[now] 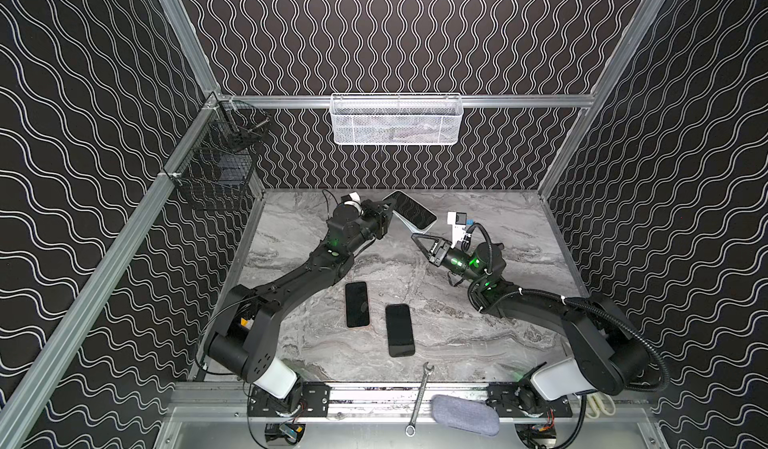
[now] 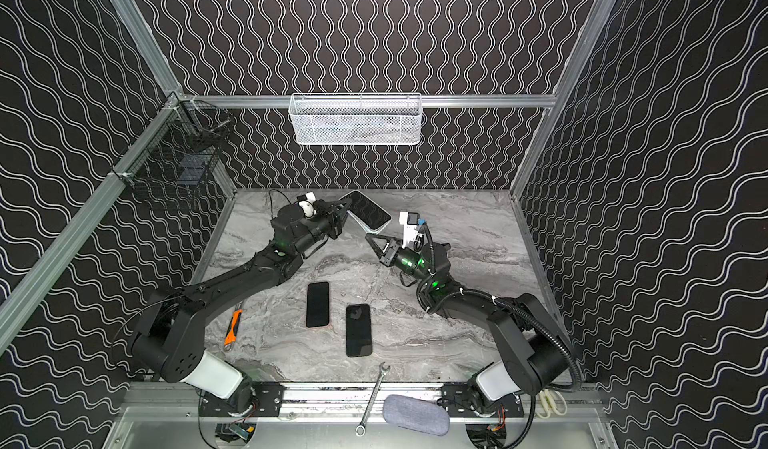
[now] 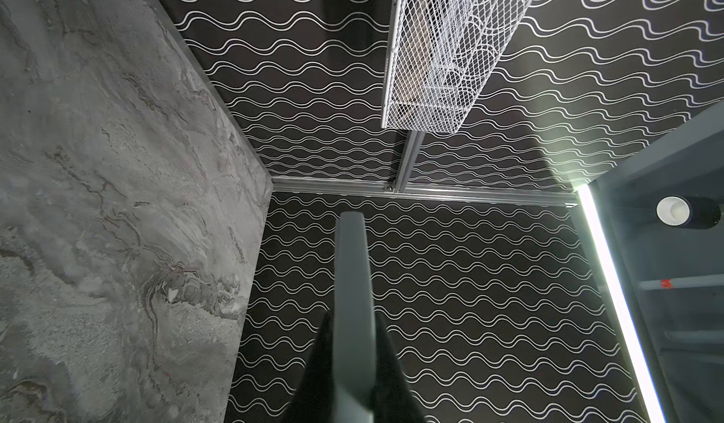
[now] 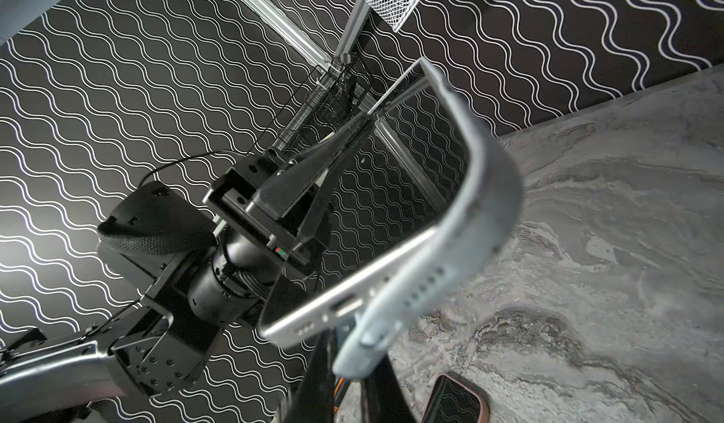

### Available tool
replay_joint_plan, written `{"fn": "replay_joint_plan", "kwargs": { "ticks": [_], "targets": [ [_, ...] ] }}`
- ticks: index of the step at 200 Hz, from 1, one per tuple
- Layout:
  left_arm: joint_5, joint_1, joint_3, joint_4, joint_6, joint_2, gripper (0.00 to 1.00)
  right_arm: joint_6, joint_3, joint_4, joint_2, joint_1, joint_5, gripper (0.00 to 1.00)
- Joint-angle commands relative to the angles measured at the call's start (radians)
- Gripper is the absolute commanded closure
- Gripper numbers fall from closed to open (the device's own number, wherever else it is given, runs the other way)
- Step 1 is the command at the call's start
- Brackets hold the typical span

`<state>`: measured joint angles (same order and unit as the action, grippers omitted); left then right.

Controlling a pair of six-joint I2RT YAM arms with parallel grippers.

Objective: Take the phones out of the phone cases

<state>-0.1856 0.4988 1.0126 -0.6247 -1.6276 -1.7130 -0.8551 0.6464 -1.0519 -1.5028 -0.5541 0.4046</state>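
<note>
Top views both show the left hand [image 1: 392, 209] clamped on the phone [image 1: 412, 210], raised above the far middle of the tabletop [image 1: 478, 326]. Just right, the right hand [image 1: 414, 237] pinches the phone case [image 4: 482, 205], which is half peeled off. The next move, I judge, is to let go with the right hand and draw it away, with the left grip firm.

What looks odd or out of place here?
The case is bent, peeled off the bottom end of the phone, which fits the task. A wrench lies across the front rail, partly off the table.
</note>
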Motion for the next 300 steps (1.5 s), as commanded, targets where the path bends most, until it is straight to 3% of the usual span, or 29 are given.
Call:
{"fn": "replay_joint_plan", "kwargs": {
  "ticks": [1,86,117,151,201,262,300],
  "targets": [
    [-0.076,0.002,0.020,-0.158,0.006,0.016,1.00,-0.003,-0.005,0.087,-0.007,0.002,-0.031,0.88],
    [-0.189,-0.022,0.040,-0.162,0.195,-0.012,1.00,0.080,0.033,0.185,0.069,0.012,0.088,0.74],
    [-0.217,-0.038,0.044,-0.162,0.225,-0.010,1.00,0.110,0.039,0.234,0.114,0.033,0.158,0.56],
    [-0.278,-0.078,0.060,-0.161,0.274,-0.015,1.00,0.201,0.081,0.408,0.187,0.077,0.266,0.31],
    [-0.448,-0.156,0.136,-0.161,0.356,-0.070,1.00,0.352,0.165,0.656,0.266,0.203,0.394,0.18],
    [-0.756,-0.240,0.199,-0.162,0.433,-0.121,1.00,0.581,0.264,0.883,0.335,0.320,0.285,0.00],
    [-0.782,-0.287,0.172,-0.149,0.495,-0.080,1.00,0.612,0.285,0.874,0.347,0.328,0.192,0.00]
  ]
}}
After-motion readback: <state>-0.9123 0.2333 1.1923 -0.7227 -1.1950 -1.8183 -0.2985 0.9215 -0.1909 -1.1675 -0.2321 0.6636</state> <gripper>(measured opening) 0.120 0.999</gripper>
